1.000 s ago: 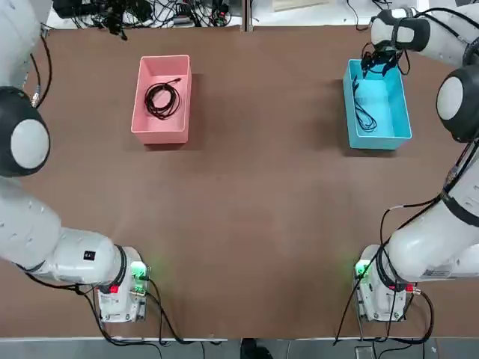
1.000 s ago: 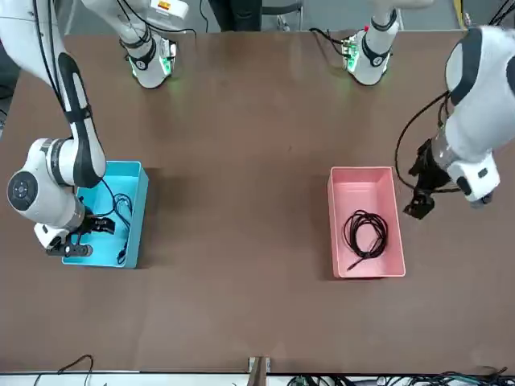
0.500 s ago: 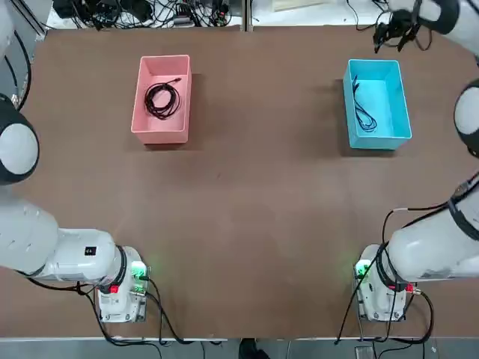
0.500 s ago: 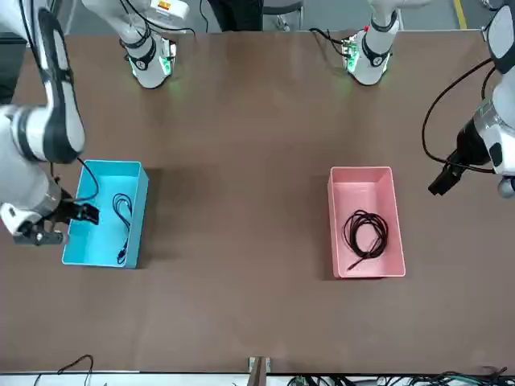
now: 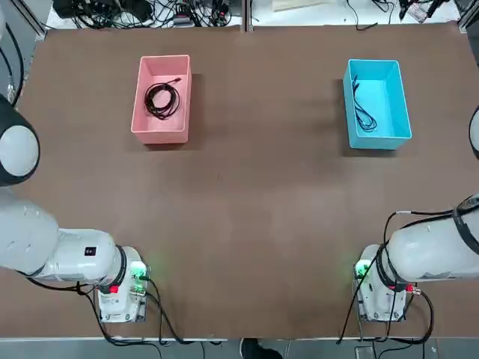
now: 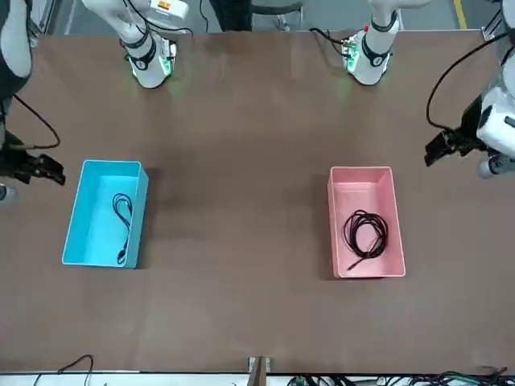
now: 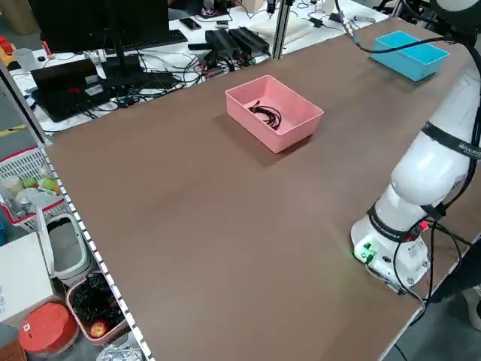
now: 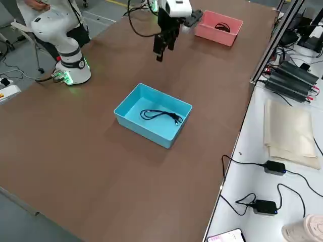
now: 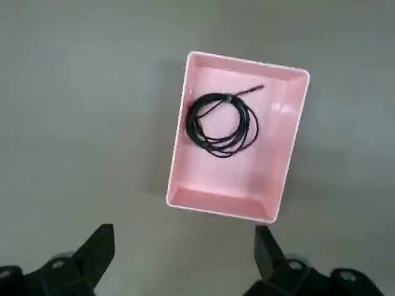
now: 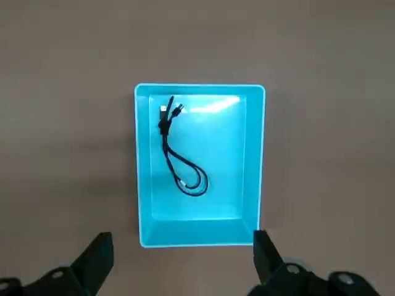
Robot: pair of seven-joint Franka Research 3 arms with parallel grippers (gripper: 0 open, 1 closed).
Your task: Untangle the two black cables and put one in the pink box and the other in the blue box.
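One black cable [image 5: 162, 99] lies coiled in the pink box [image 5: 147, 120] at the table's far left. The other black cable [image 5: 364, 114] lies loosely folded in the blue box [image 5: 397, 101] at the far right. The two cables are apart, one in each box. My left gripper [image 6: 441, 147] hangs open and empty, high and outward of the pink box [image 6: 338, 225]. Its wrist view looks down on the coil [image 9: 222, 123] between wide-spread fingers. My right gripper [image 6: 44, 167] is also open and empty, raised outward of the blue box [image 6: 80, 233], and looks down on its cable [image 10: 179, 154].
Cable clutter, power bricks and electronics [image 5: 142, 11] lie beyond the table's far edge. Both arm bases [image 5: 120, 288] [image 5: 382, 288] stand at the near edge with green lights on. A person's shoe [image 5: 254, 348] shows below the near edge.
Both grippers have risen and drawn outward from their boxes, staying open. The right one left the blue box's far end for the table's right edge. The cables have not moved.
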